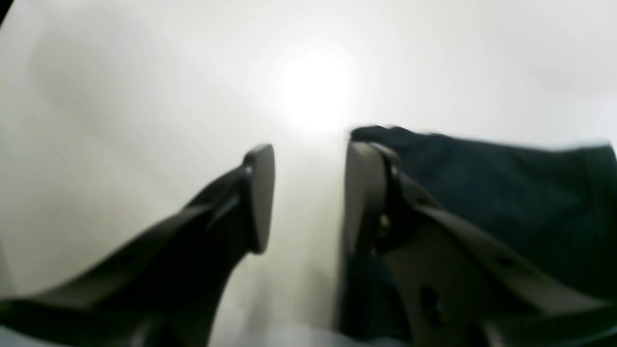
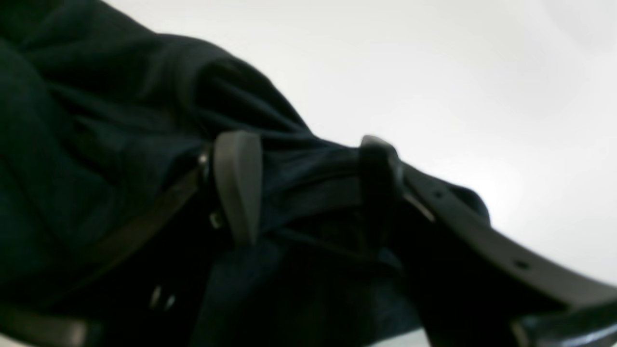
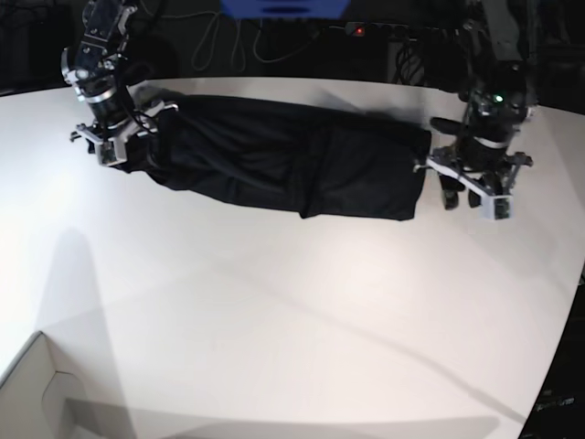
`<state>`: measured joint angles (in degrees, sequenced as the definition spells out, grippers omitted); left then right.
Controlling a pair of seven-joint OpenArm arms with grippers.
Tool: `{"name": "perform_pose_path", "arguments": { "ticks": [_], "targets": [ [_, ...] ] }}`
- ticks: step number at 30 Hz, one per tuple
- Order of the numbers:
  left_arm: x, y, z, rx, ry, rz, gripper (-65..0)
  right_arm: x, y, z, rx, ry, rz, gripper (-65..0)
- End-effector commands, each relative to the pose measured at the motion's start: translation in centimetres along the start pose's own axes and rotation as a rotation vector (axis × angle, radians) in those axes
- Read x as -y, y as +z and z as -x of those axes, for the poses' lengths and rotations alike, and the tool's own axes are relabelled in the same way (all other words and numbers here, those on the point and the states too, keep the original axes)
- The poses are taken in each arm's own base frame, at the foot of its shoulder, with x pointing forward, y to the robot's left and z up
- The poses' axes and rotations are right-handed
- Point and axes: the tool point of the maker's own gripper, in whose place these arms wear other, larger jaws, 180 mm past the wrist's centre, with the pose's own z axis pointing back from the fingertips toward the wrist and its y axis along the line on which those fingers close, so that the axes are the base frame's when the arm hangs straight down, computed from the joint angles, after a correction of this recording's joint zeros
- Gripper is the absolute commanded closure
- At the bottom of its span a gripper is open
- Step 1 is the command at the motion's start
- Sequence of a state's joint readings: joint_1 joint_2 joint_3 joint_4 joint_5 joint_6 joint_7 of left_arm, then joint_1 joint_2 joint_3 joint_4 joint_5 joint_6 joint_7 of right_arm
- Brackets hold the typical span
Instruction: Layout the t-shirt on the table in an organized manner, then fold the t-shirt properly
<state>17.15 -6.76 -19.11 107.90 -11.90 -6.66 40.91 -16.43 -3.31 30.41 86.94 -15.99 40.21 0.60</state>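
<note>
While a pale cardboard box corner (image 3: pixel 41 389) sits at the near left, the white table (image 3: pixel 274 320) carries the black t-shirt (image 3: pixel 283 155) stretched between the right end effector (image 2: pixel 308 193), open above bunched fabric, and the released left end effector (image 1: pixel 308 193), under dark background cables (image 3: pixel 228 37).

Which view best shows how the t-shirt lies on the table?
The base view: the whole t-shirt shows as a long black band across the table, between both arms. The left wrist view catches only one blurred edge beside the open left claw. The right wrist view shows bunched folds beneath the right claw fingers.
</note>
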Motion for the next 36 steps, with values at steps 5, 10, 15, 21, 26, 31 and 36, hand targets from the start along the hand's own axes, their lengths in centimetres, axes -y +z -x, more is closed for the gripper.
{"name": "perform_pose_path", "arguments": {
  "ticks": [5, 10, 15, 21, 26, 31, 36],
  "targets": [
    [-3.5, 0.1, 0.2, -0.001, 0.09, -0.014, -23.8, 0.0, 0.9, -4.3, 0.125, 0.021, 0.035, -38.6],
    [-6.0, 0.5, 0.1, 0.007, 0.121, -0.073, -23.8, -1.0, 1.5, -4.9, 0.141, 0.003, 0.038, -40.0],
    [-7.6, 1.0, -0.1, 0.018, 0.14, -0.113, -23.8, -0.9, 1.0, -2.0, -0.007, -0.005, 0.035, -40.0],
    [-8.7, 1.3, -0.2, 0.026, 0.146, -0.144, -23.8, -0.8, 1.1, -1.3, -0.047, -0.002, 0.039, -40.0],
    [-9.4, 1.8, 0.2, 0.022, 0.156, -0.16, -23.8, 2.1, 2.0, -1.1, -0.047, -0.03, 0.123, -40.0],
    [-9.6, 1.6, 0.9, 0.004, 0.164, -0.163, -23.8, 4.4, 3.0, -1.3, -0.015, -0.087, 0.189, -40.0],
    [-9.6, 1.6, 0.9, 0.004, 0.165, -0.163, -23.8, 4.6, 3.1, 0.0, -0.042, -0.099, 0.186, -40.0]
  ]
}}
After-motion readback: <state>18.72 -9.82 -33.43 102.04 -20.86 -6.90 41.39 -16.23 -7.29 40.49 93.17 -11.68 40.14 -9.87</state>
